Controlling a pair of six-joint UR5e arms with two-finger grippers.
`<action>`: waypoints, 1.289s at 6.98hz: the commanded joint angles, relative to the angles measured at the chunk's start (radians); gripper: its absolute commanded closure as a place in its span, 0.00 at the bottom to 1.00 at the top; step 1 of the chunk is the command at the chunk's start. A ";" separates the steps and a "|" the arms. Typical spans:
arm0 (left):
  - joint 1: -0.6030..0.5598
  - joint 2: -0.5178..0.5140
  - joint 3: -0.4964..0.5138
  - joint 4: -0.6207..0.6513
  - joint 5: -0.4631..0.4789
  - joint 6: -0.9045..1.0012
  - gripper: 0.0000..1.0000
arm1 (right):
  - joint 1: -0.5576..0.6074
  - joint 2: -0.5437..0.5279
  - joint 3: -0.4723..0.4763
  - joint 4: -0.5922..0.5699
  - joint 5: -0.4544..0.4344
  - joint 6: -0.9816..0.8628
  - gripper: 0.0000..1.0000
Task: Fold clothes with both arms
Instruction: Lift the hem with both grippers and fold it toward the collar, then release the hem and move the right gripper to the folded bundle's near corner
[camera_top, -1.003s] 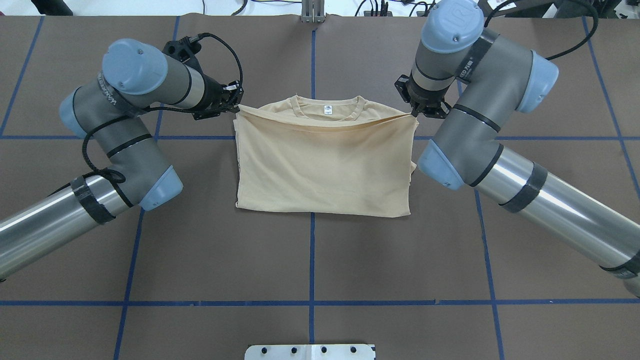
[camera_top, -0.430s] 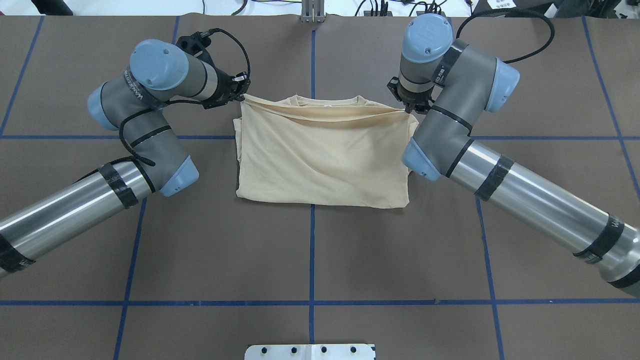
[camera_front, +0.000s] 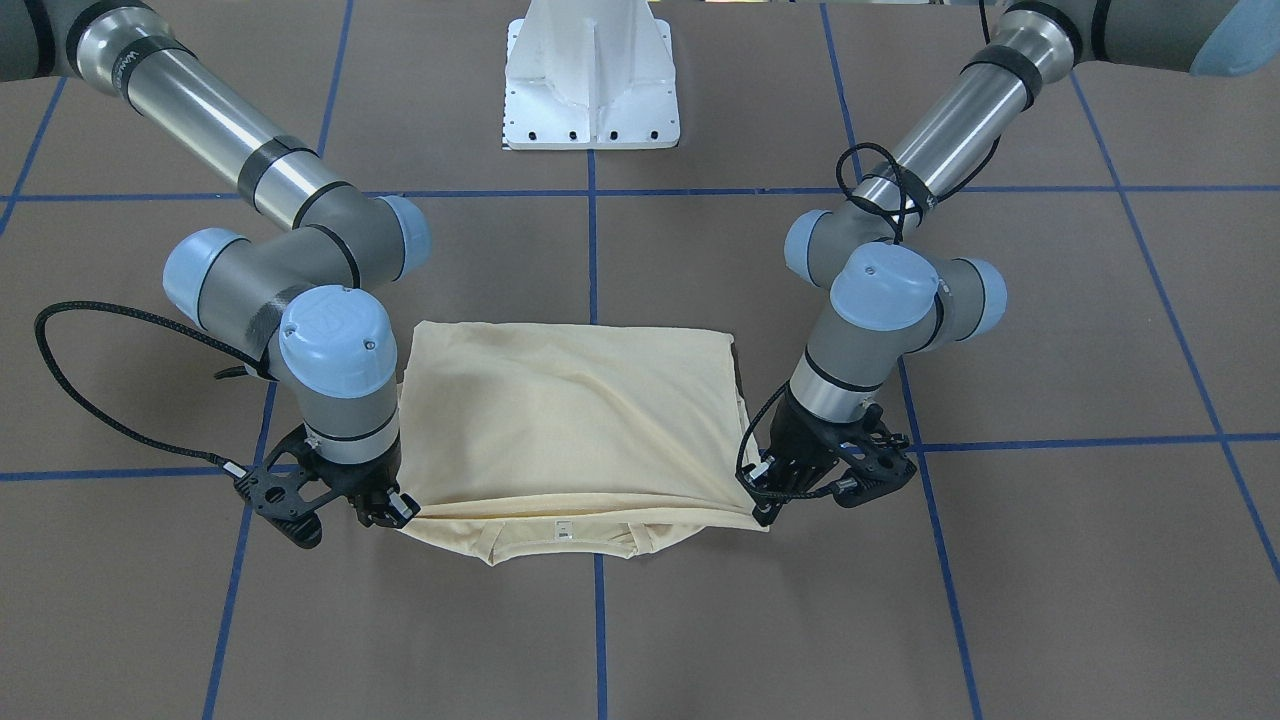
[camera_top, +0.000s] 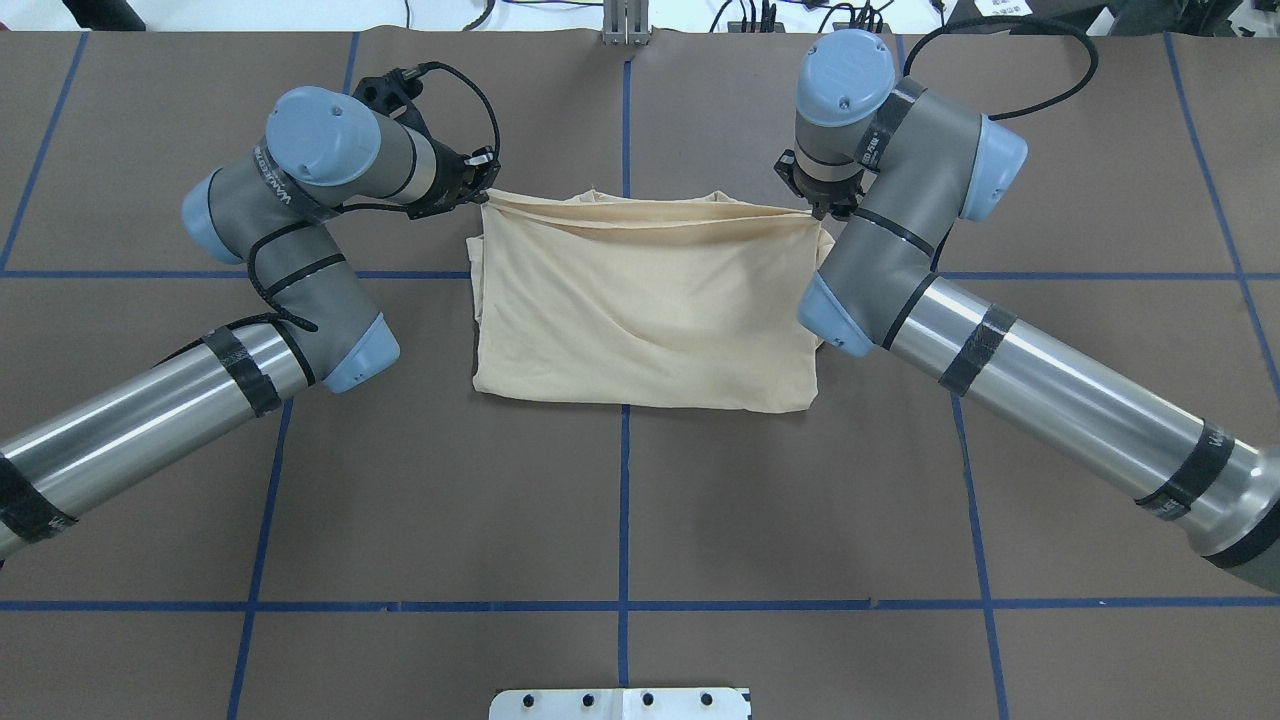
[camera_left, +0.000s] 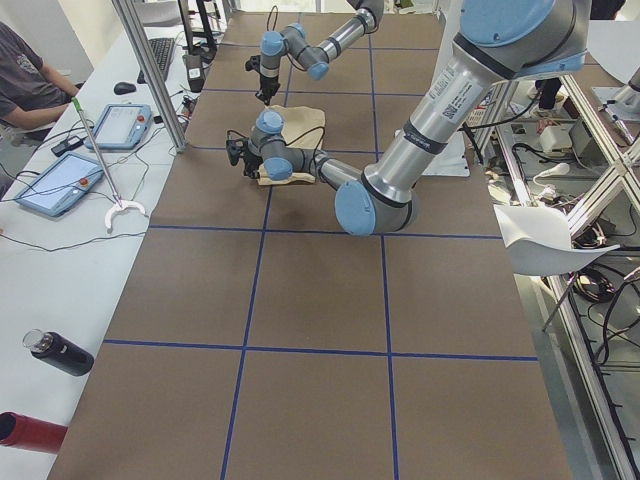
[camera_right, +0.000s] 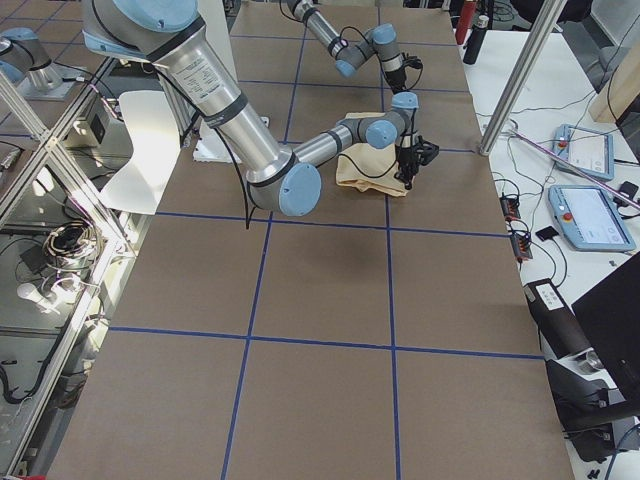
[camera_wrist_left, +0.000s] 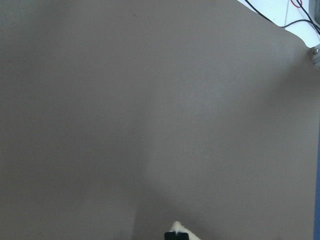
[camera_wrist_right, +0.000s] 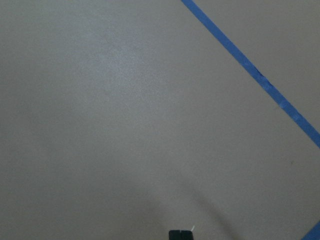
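The pale cream-yellow T-shirt (camera_top: 645, 300) lies folded in a rectangle at the table's middle, its print hidden. My left gripper (camera_top: 483, 190) is shut on the top layer's far left corner. My right gripper (camera_top: 820, 208) is shut on the far right corner. Between them the held edge stretches taut over the collar. In the front-facing view the shirt (camera_front: 570, 420) shows its collar and small white neck label (camera_front: 563, 527) peeking from under that edge, with my left gripper (camera_front: 765, 505) on the view's right and my right gripper (camera_front: 400, 515) on its left. The left wrist view shows a fingertip (camera_wrist_left: 172, 236) with cream fabric.
Blue tape lines (camera_top: 624, 500) grid the brown table. The white pedestal base (camera_front: 592, 80) stands at the robot's side. Beyond the far edge, a side bench holds tablets (camera_left: 70, 180) and bottles (camera_left: 60, 352), with a seated person (camera_left: 25, 80) and a metal post (camera_right: 520, 80).
Both grippers carried the shirt's held edge away from the robot, over the collar, so the neck label is now covered in the overhead view. The fold behind them has shortened.
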 joint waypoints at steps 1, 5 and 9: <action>0.002 -0.001 0.007 -0.002 0.000 0.000 0.91 | 0.000 0.016 -0.006 0.002 -0.006 -0.006 0.86; -0.007 0.003 0.021 -0.056 0.000 0.000 0.54 | 0.003 0.039 -0.017 0.013 -0.009 0.003 0.29; -0.044 0.092 -0.133 -0.071 -0.009 0.035 0.54 | -0.153 -0.428 0.723 -0.033 -0.048 0.143 0.24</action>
